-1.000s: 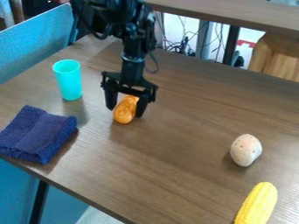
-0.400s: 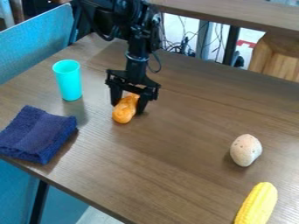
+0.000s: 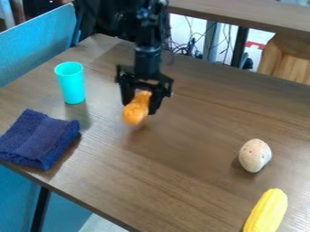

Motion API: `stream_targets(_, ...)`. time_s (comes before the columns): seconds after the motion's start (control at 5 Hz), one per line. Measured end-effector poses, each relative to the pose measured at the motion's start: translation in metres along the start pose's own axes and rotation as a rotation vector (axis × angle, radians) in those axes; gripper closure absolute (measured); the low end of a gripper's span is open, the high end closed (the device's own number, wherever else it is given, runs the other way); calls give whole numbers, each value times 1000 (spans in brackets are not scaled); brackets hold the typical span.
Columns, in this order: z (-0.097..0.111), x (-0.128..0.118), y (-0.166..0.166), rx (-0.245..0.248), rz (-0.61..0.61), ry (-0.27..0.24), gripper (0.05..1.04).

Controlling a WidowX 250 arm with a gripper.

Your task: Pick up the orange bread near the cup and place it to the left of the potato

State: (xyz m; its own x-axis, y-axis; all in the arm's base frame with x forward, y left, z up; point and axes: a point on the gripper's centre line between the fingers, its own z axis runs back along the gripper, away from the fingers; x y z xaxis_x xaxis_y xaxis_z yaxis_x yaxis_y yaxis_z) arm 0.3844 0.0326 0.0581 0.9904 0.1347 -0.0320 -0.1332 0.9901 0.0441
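The black gripper [image 3: 140,106] hangs over the upper left-middle of the table, shut on an orange, lumpy food item [image 3: 135,111] that sits between its two fingers. The item's rounded lower end sticks out toward the camera, a little above the tabletop, and its upper end is partly hidden by the gripper. Left of them a turquoise cup [image 3: 71,83] stands upright. A folded dark blue towel [image 3: 40,139] lies at the left edge. On the right side rest a pale speckled egg-shaped object [image 3: 255,155] and, below it, a yellow corn cob [image 3: 267,212].
The brown wooden table [image 3: 181,181] has its front edge running from lower left to bottom middle. A blue panel [image 3: 37,44] borders it at the upper left. Behind it are cables, dark posts and another wooden surface [image 3: 242,14].
The gripper has shifted slightly right, and the orange item has moved with it and risen a little from the table. The cup, towel, egg-shaped object and corn have stayed put.
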Motion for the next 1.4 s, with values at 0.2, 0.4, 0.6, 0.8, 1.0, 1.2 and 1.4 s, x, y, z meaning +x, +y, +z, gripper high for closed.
stream_targets(0.2, 6, -1, -34, 0, -82, -25, 281)
stream_targets(0.4, 13, 1, -64, 18, -164, -63, 281)
stream_targets(0.6, 15, -5, -90, 82, -257, -86, 281)
stream_targets(0.8, 11, -11, -99, 66, -296, -71, 281)
stream_targets(1.0, 9, -13, -105, 11, -306, -66, 281)
stream_targets(1.2, -9, -12, -100, 4, -280, -15, 281)
stream_targets(1.4, -17, -8, -102, -9, -262, 0, 281)
